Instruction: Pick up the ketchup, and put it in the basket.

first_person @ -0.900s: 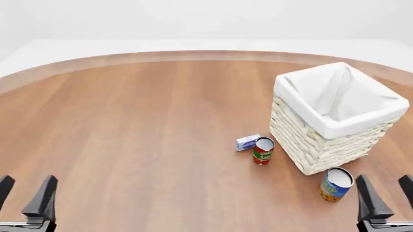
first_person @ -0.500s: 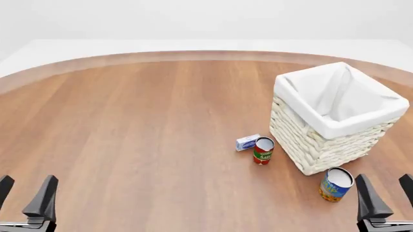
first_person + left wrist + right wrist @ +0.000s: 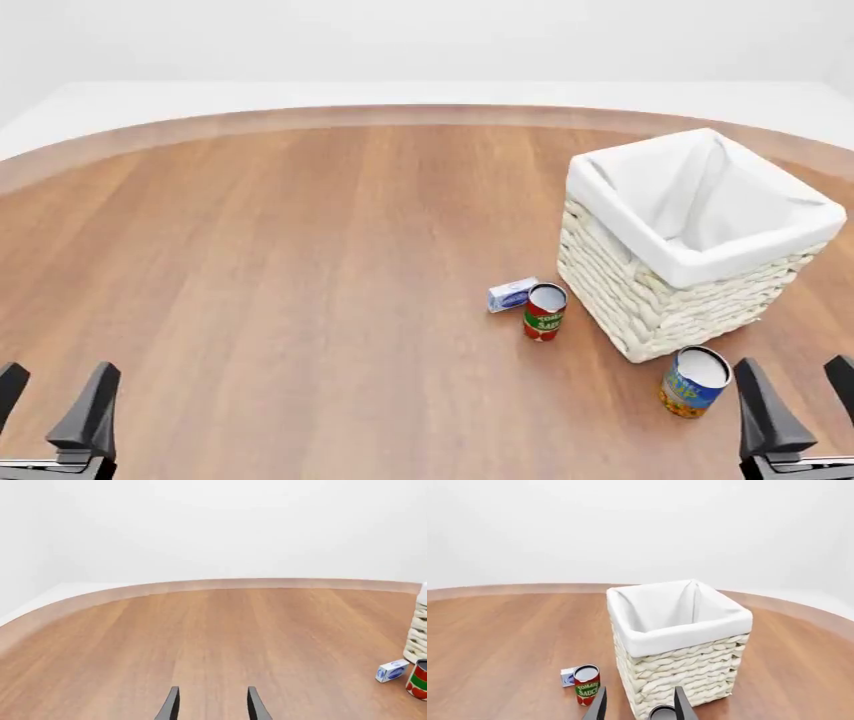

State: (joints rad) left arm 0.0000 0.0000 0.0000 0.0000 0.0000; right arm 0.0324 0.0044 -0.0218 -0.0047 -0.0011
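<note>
My left gripper (image 3: 51, 398) and right gripper (image 3: 795, 392) both stand open at the near table edge and hold nothing. I see no ketchup in any view. The basket (image 3: 694, 262) stands upright on the right, beside the tomato can (image 3: 543, 312).

Baskets I counted: one, basket (image 3: 667, 300).
Cans I saw: two, red-and-green can (image 3: 543, 313), blue-and-yellow can (image 3: 694, 381).
Small boxes: one, blue-white box (image 3: 511, 294).
Grippers: two, left gripper (image 3: 54, 410), right gripper (image 3: 798, 410).
</note>
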